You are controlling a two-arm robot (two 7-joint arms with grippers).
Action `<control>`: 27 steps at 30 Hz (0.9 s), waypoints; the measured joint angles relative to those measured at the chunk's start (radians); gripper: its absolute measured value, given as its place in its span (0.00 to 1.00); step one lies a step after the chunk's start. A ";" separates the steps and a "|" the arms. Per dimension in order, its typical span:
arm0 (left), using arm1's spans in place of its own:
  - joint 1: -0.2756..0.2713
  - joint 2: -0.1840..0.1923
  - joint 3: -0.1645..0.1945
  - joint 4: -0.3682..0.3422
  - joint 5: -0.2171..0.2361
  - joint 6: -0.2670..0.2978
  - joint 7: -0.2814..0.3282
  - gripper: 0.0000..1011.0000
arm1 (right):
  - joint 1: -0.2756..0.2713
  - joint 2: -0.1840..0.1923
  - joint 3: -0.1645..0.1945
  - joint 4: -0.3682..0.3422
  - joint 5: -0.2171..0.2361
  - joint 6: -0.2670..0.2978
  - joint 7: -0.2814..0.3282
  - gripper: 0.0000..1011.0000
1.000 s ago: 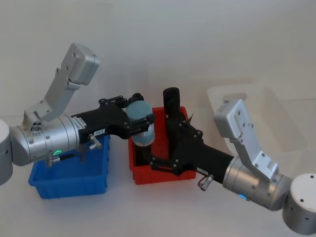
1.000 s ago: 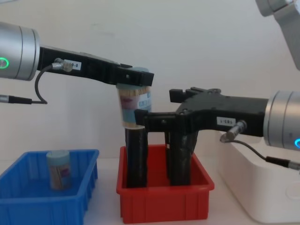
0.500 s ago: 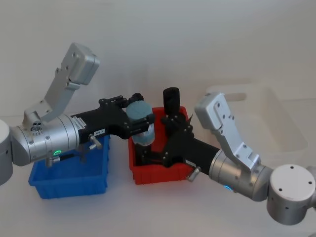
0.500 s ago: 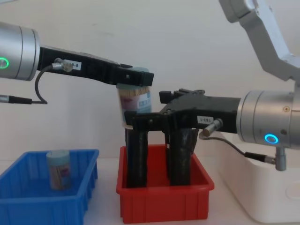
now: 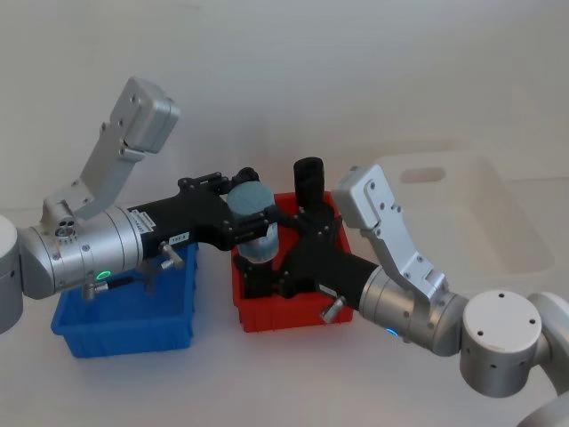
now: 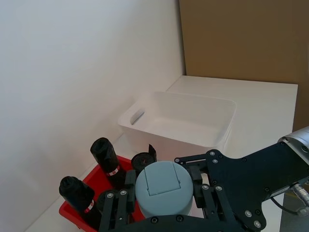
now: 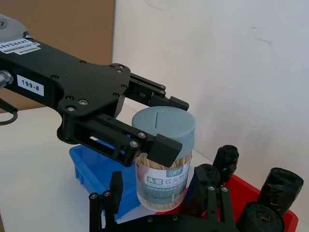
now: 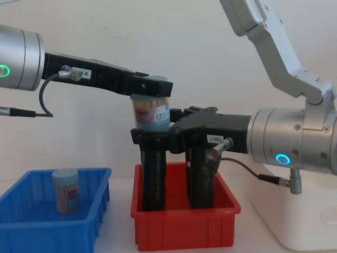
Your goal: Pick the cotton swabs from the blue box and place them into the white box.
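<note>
**Swab jar held up for a handover above the red bin (image 8: 184, 227)**
The left gripper (image 7: 166, 126) is clamped on a cotton swab jar (image 8: 151, 113) at its lid, leaving the lower body free. The right gripper (image 7: 164, 205) has its fingers spread on either side of that body, apparently to carry it on to the white box (image 5: 484, 209). A second jar (image 8: 66, 191) waits in the blue box (image 8: 31, 232).

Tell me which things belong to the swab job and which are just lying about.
Job: swab jar held by left gripper, second jar in blue box, white box, right gripper at the held jar.
Lying about: red bin, black rolls.
</note>
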 joint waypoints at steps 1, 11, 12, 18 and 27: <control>0.000 0.000 0.000 0.000 0.000 0.000 0.000 0.66 | 0.003 -0.002 -0.001 0.007 0.002 -0.005 0.001 0.94; 0.000 0.000 0.000 0.000 0.000 0.000 0.000 0.66 | 0.020 -0.013 -0.005 0.044 0.017 -0.035 0.013 0.66; 0.000 0.000 0.000 0.000 0.000 0.000 0.000 0.66 | 0.021 -0.013 -0.005 0.045 0.018 -0.037 0.014 0.66; 0.000 0.000 0.000 0.000 0.000 0.000 0.000 0.72 | 0.026 -0.016 -0.011 0.055 0.024 -0.050 0.020 0.65; 0.000 0.000 0.000 0.000 0.000 0.000 0.000 0.96 | 0.031 -0.016 -0.012 0.065 0.030 -0.059 0.018 0.65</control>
